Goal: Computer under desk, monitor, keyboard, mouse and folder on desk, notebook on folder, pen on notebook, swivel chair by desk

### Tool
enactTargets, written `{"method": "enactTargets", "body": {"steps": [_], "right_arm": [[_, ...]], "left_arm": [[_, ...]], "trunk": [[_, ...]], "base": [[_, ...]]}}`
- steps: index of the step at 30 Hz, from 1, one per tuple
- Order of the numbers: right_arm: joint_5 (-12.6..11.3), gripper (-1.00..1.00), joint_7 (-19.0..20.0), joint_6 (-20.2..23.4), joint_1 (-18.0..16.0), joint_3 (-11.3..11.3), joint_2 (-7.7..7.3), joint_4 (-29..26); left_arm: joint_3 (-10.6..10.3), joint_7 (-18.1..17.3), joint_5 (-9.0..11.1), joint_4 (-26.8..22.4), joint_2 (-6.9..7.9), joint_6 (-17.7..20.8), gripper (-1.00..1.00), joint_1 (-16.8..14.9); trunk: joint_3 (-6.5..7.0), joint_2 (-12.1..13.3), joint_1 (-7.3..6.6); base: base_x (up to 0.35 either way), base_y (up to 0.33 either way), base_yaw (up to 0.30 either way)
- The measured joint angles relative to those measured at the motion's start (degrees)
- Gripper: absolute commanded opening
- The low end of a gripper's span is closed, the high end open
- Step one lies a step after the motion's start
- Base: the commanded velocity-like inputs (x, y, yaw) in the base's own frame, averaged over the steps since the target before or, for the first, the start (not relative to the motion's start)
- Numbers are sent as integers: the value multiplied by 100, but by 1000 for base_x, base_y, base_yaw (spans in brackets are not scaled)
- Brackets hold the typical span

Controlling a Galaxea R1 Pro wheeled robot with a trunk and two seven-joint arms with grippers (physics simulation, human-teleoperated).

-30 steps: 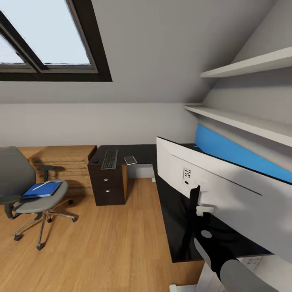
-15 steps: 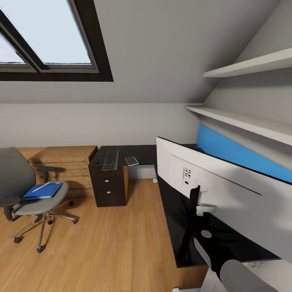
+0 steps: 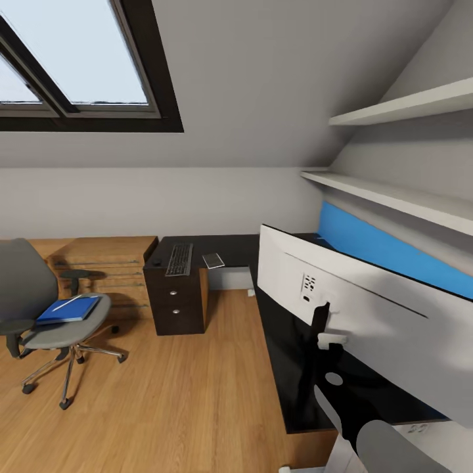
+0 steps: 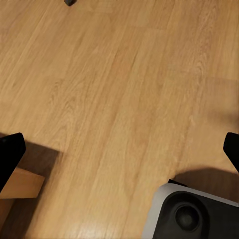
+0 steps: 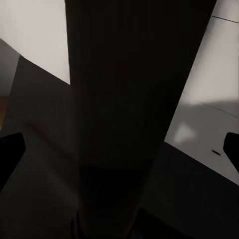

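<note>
The monitor [image 3: 368, 309] stands on the near wing of the black desk [image 3: 282, 355], pale back toward me. My right gripper [image 5: 119, 149] is open, its fingers either side of the black stand arm [image 3: 319, 328]. On the far wing lie the keyboard [image 3: 178, 259], the mouse [image 3: 156, 261] left of it and a small flat grey notebook [image 3: 212, 260] to its right. The blue folder [image 3: 69, 309] rests on the swivel chair [image 3: 33, 289] seat with the white pen [image 3: 66, 303] on top. My left gripper [image 4: 119, 149] hangs open over bare floor.
A black drawer unit [image 3: 174, 305] carries the desk's far wing, with a low light-wood cabinet [image 3: 105, 263] left of it. Two white shelves [image 3: 394, 197] and a blue wall panel [image 3: 381, 249] sit behind the monitor. Wood floor [image 3: 184, 394] lies open between chair and desk.
The monitor and its stand have shifted slightly to the right on the desk in the last half second. Before that the camera moved a little; chair, keyboard and folder stay put.
</note>
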Motion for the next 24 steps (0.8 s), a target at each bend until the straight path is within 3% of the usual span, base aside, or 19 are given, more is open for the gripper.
{"method": "enactTargets", "body": {"steps": [8,19,24], "right_arm": [[0,100,0,0,0,0,0,-1],[0,100,0,0,0,0,0,-1],[0,100,-1,0,0,0,0,0]], "left_arm": [[0,0,0,0,0,0,100,0],[0,-1,0,2,0,0,100,0],[0,-1,0,1,0,1,100,-1]], "trunk": [[0,0,1],[0,1,3],[0,0,2]], "base": [[-41,0,0],[-291,-10,0],[-241,-192,0]]}}
